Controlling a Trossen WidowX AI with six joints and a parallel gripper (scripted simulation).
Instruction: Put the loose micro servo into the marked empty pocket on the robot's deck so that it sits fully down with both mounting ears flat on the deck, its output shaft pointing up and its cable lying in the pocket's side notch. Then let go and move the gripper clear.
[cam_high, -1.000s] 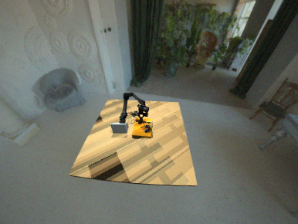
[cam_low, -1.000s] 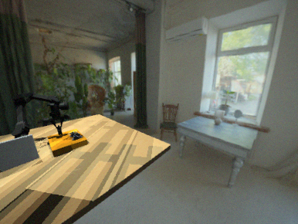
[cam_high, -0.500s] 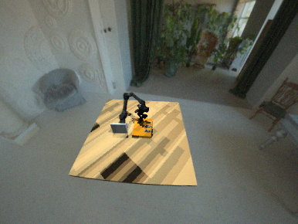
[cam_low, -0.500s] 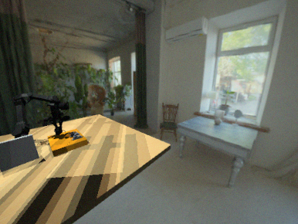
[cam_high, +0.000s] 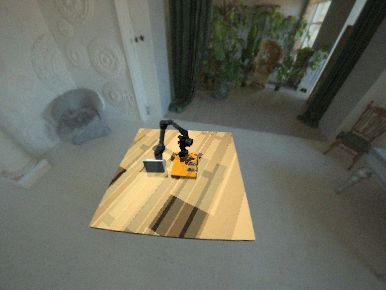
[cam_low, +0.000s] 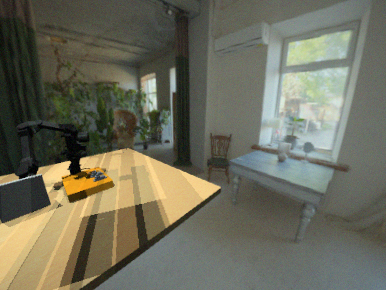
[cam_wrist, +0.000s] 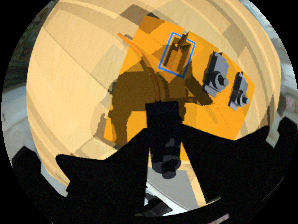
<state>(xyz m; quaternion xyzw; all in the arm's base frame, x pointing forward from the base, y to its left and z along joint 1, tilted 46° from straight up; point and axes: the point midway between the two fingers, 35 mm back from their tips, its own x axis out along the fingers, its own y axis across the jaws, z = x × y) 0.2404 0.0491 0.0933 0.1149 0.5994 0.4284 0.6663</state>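
Observation:
The loose micro servo (cam_wrist: 164, 117) is a dark block in the wrist view, held between the fingers of my gripper (cam_wrist: 163, 130) (cam_high: 183, 154) (cam_low: 75, 170), with its round shaft end toward the bottom of the view. Its orange-brown cable (cam_wrist: 145, 56) curves up and left from it. The orange deck (cam_high: 180, 173) (cam_low: 89, 193) (cam_wrist: 205, 120) lies beneath. The blue outline (cam_wrist: 165, 50) of the marked pocket is above and slightly right of the servo in the wrist view, with the cable notch at its upper edge. The servo's height above the deck is hard to tell.
Two grey servos (cam_wrist: 216, 74) (cam_wrist: 239, 92) sit in the deck right of the pocket in the wrist view. A dark tilted panel (cam_high: 154, 166) (cam_low: 24, 198) stands beside the deck on the wooden table (cam_high: 225, 200) (cam_low: 165, 190). Shadows fall across the deck.

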